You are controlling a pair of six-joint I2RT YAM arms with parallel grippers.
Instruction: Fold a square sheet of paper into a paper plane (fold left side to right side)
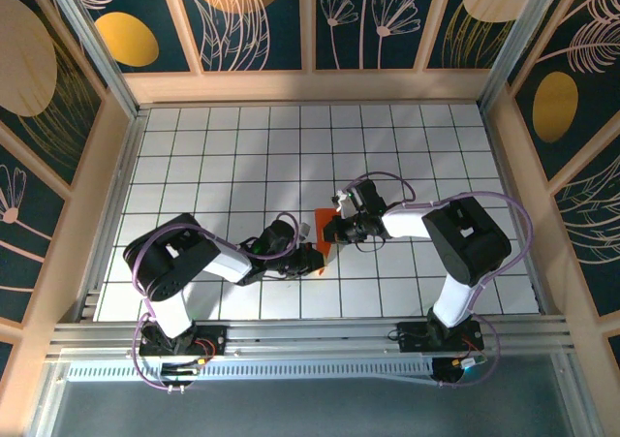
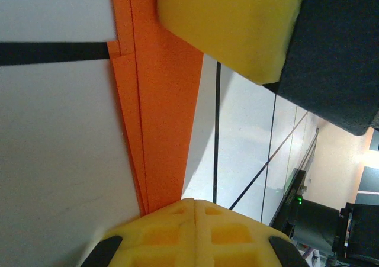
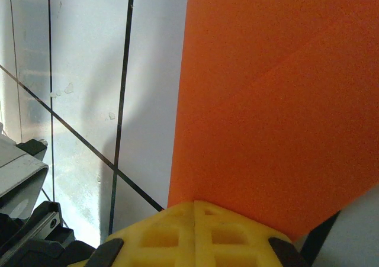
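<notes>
Top external: one folded paper plane (image 1: 324,246)

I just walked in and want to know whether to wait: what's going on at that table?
Two robot arms are working a thin bright orange sheet of paper at the middle of the white tiled table. The paper is already folded into a layered, tapering shape and lies flat. The left gripper and right gripper are both shut, their yellow tips set at the paper from opposite sides, apparently pressing it down. It doesn't look like a finished plane yet.
</notes>
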